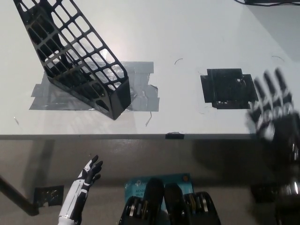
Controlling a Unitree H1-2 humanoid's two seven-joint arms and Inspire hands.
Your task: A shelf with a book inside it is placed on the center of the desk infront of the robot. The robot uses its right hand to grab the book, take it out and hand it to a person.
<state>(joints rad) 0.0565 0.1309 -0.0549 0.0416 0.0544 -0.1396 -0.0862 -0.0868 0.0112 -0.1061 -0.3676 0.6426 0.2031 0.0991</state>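
You have the black shelf (75,56) as your landmark: a plastic lattice rack of square openings, wedge-shaped, tilted over the white desk (187,33) with its narrow solid end low and toward the near edge; its compartment shows only the lattice and the desk through it, and you will find no book in it or anywhere else in the head view. Under the shelf lies a patch of grey tape (136,89), shiny and wrinkled, its strips reaching out to both sides of the rack; to the right of the shelf, well apart, a square of matte black tape (227,87) is stuck flat on the desk; a small black tab (174,136) sits on the desk's near edge, between the two patches. The desk top is smooth and glossy, with a bright glare just right of the shelf's upper part.

Your right hand (272,110) is far to the right of the shelf, beyond the black square, at the desk's near edge; it is blurred, its fingers spread apart and pointing away from you, and it holds nothing. Your left hand (86,176) rests below the desk edge, down from the shelf's low end, white with dark fingers loosely splayed and empty; beneath it the floor is dim, and a teal box (140,185) lies there.
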